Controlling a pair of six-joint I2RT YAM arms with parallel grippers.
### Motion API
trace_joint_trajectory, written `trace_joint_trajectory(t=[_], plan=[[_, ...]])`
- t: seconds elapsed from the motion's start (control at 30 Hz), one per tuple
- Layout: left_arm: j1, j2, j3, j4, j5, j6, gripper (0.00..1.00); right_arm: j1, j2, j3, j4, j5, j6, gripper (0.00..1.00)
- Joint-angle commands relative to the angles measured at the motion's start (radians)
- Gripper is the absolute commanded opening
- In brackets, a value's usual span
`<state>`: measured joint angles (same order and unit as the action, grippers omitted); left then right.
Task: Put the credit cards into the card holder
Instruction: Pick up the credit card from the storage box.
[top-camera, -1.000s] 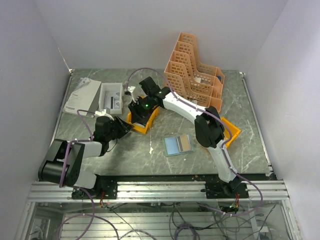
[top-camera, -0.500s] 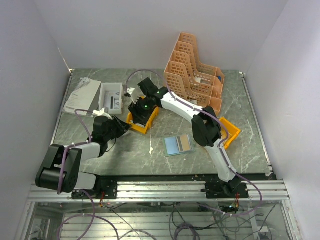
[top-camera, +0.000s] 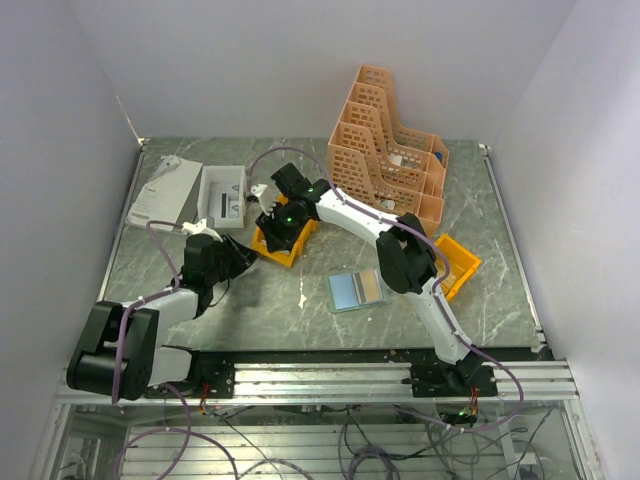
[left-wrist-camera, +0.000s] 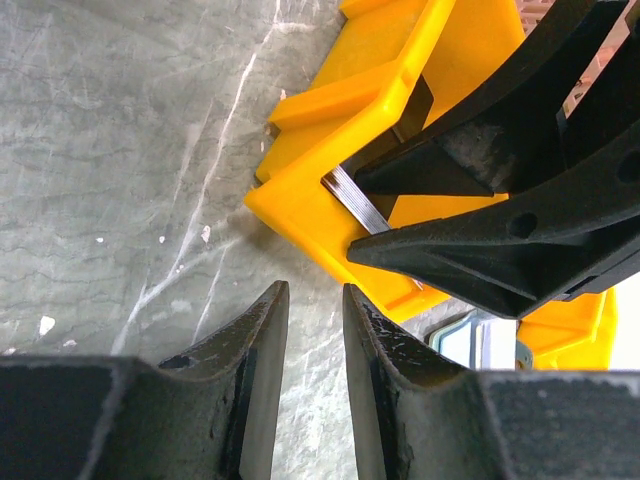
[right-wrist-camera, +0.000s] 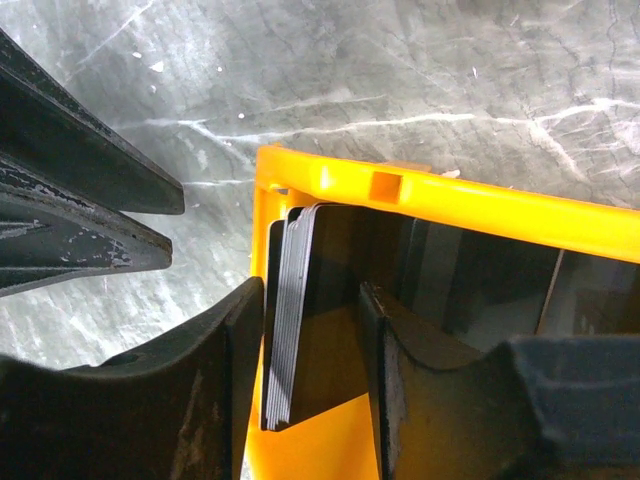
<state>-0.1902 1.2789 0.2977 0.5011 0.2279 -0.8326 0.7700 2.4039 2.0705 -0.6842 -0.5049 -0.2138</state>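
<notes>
Several credit cards stand on edge in a stack against the end wall of a yellow bin; their grey edges also show in the left wrist view. My right gripper reaches down into that bin, open, with one finger on each side of the stack and a gap left to the inner finger. My left gripper hovers low over the table just outside the bin's corner, slightly open and holding nothing. The card holder lies open on the table, bluish and tan inside.
A second yellow bin sits to the right of the card holder. An orange file rack stands at the back. A white box and white papers lie at the back left.
My right gripper has lowered into the bin and its jaws have narrowed toward the cards. My left gripper has narrowed and its arm has swung a little.
</notes>
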Motion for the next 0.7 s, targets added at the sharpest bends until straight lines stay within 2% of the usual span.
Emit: trace_joint_trajectory(t=[0.0,0.2,0.67], plan=[[0.015,-0.028,-0.009,-0.018,-0.024,0.028,0.39,-0.001,0.011,0.034,0.001,0.026,0.013,0.4],[0.02,-0.044,-0.011,-0.031,-0.021,0.033,0.39,-0.007,-0.001,0.035,0.009,0.013,0.034,0.38],[0.02,-0.036,-0.012,-0.021,-0.011,0.028,0.39,-0.026,-0.011,0.026,0.025,-0.012,0.059,0.43]])
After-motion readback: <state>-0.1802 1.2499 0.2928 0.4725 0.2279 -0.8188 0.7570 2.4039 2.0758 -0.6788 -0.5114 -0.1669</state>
